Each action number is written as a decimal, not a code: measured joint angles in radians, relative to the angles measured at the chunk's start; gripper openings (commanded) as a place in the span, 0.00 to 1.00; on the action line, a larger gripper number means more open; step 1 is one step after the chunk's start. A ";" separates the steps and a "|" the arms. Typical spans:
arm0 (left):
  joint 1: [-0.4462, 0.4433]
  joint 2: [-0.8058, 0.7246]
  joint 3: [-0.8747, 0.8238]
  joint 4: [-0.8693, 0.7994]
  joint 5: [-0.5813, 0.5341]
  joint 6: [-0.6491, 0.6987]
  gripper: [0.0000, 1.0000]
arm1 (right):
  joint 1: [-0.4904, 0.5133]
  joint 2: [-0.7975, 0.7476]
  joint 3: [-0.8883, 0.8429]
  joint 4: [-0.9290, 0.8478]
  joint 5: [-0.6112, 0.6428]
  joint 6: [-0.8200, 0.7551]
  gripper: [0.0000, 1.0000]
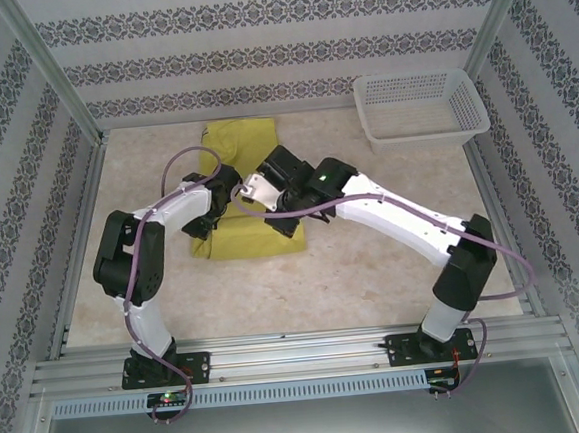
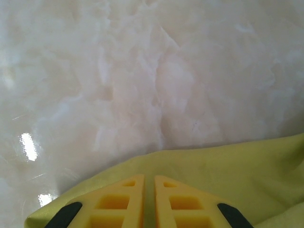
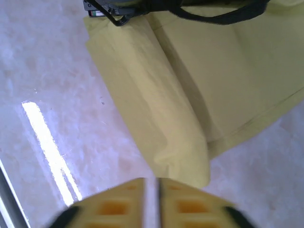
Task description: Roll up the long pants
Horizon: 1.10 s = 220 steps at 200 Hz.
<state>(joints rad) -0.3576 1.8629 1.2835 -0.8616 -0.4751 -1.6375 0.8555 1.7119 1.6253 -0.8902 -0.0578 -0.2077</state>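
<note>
The long pants (image 1: 238, 140) lie as a mustard yellow-green strip running from the back of the table toward the middle. My left gripper (image 1: 206, 226) sits low at their near left edge. In the left wrist view its yellow fingers (image 2: 123, 194) are closed to a thin slit over the cloth (image 2: 228, 161), which lies flat beneath them. My right gripper (image 1: 286, 223) is at the near right edge. In the right wrist view it (image 3: 152, 179) is shut with bare table in the slit, just short of a folded corner of the pants (image 3: 185, 156).
A white mesh basket (image 1: 419, 106) stands at the back right. Metal frame rails (image 1: 71, 244) border the marble-patterned table (image 1: 374, 270) on the left, right and front. Patterned walls close the back and sides.
</note>
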 measured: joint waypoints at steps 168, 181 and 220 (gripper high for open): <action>-0.027 -0.424 -0.132 0.087 0.125 0.093 0.32 | -0.144 0.573 0.228 0.117 -0.213 0.046 0.00; -0.067 -0.425 -0.137 0.127 0.166 0.087 0.31 | -0.147 0.573 0.213 0.129 -0.220 0.045 0.00; -0.154 -0.295 -0.134 0.213 0.263 0.041 0.30 | -0.160 0.547 0.151 0.175 -0.236 0.052 0.00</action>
<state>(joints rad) -0.5114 1.5677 1.1492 -0.6487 -0.2119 -1.5967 0.6952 2.2589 1.7760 -0.7151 -0.2939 -0.1555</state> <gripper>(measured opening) 0.308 0.063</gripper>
